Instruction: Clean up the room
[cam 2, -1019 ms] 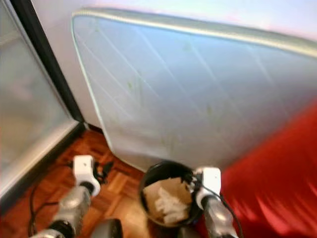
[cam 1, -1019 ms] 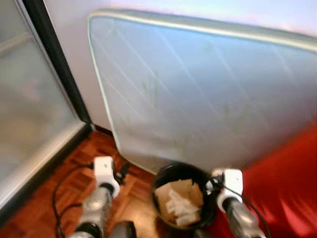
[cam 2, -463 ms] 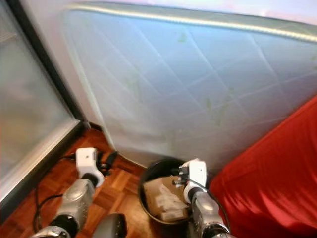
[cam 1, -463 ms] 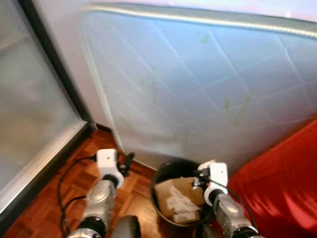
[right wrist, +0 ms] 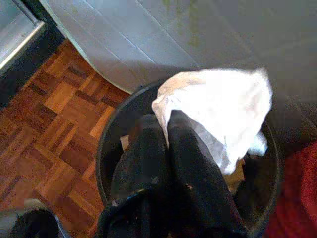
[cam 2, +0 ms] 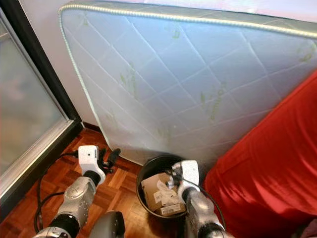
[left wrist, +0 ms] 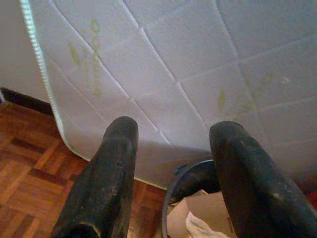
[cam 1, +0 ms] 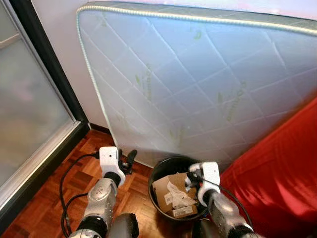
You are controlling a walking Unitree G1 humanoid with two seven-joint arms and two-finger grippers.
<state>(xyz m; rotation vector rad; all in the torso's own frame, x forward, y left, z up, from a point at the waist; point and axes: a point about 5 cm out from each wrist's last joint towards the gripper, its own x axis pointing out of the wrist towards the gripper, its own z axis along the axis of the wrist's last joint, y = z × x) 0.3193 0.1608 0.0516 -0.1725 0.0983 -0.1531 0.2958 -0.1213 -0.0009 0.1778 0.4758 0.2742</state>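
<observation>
At the far left a frosted glass door (cam 1: 29, 114) is cut off by the frame edge, and what lies behind its pane cannot be made out. A black cable (cam 1: 67, 191) loops over the parquet floor (cam 1: 44, 208) beside the left arm. The left gripper (left wrist: 171, 163) hovers above the floor just left of the bin, its two black fingers (left wrist: 106, 183) spread apart with nothing between them. A quilted mattress (cam 1: 198, 84) leans against the wall, its right end cut off; its lower edge is partly hidden behind the black trash bin (cam 1: 163, 171). The bin holds cardboard and crumpled paper, partly covered by the right arm. The right gripper (right wrist: 166, 121) sits over the bin's opening, its fingers pressed together on a white crumpled tissue (right wrist: 218, 109), which hangs above the bin's inside. A red cover (cam 1: 277, 178) runs off the right edge.

Compared with a second ago, the head views are sharper and have shifted, and the right gripper has come further over the bin's mouth, away from its right rim.
</observation>
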